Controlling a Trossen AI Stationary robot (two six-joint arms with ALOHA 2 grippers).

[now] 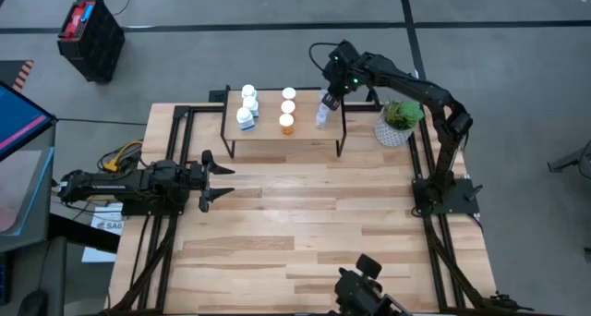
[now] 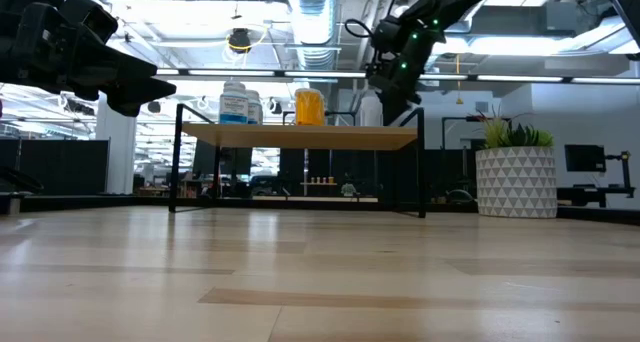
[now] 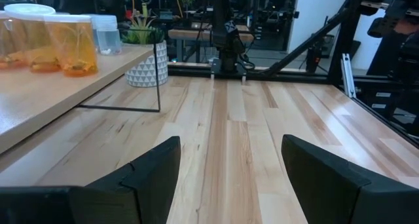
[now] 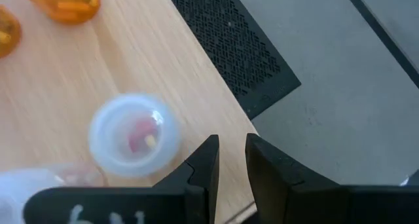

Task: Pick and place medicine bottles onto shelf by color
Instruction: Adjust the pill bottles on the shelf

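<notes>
The shelf [image 1: 309,129] stands at the table's far side on thin black legs. On its top, white bottles with blue marks [image 1: 247,108] stand at the left, orange bottles [image 1: 288,110] in the middle and clear pale-blue bottles [image 1: 321,117] at the right. My right gripper [image 4: 229,160] hovers above the shelf's far right corner, beside a clear bottle [image 4: 134,135]. Its fingers point down, with a narrow empty gap between them. My left gripper [image 1: 217,177] waits open and empty near the table's left edge.
A potted green plant [image 1: 399,120] in a white patterned pot stands to the right of the shelf, close to my right arm. Bare wooden tabletop [image 1: 305,224] lies between the shelf and the near edge. A black crate [image 1: 90,37] sits on the floor beyond the table.
</notes>
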